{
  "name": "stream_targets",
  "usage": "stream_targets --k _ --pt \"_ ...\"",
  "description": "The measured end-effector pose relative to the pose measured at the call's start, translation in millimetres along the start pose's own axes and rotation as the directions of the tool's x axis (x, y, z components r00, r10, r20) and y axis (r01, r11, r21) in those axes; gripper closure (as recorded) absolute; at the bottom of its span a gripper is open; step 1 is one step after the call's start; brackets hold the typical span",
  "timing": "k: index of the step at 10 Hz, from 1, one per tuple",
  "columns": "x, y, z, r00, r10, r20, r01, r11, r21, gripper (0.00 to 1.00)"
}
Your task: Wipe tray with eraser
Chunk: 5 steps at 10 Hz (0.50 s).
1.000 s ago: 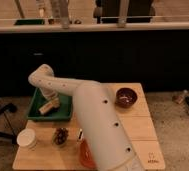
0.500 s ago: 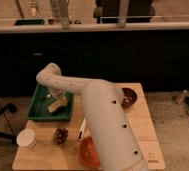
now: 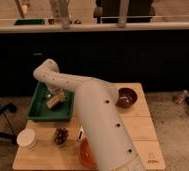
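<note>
In the camera view, your gripper [image 3: 52, 93] sat low over the tray [image 3: 40, 109], left of centre; whether it clasped anything could not be told. The eraser [image 3: 56, 99] lay inside the tray, further right than a second earlier, so a wiping stroke seemed underway. The brown bowl [image 3: 126, 97] at right showed no clear contents, and the arm half hid the orange bowl [image 3: 86, 155] at the bottom.

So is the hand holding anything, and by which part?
The hand is in the tray, at the eraser; whether it grips it, or where, cannot be told.
</note>
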<state>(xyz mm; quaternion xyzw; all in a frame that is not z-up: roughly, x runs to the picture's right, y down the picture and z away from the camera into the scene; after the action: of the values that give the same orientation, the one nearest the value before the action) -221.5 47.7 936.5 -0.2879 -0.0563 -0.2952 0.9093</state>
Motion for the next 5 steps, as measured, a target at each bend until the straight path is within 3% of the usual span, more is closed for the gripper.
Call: stream_targets --k 2,5 --pt "-21 -9 5 0.999 -0.051 0.020 0.051 0.999 -0.002 1.00" --pt "-39 3 7 0.989 -0.140 0.051 0.140 0.990 -0.014 1.00"
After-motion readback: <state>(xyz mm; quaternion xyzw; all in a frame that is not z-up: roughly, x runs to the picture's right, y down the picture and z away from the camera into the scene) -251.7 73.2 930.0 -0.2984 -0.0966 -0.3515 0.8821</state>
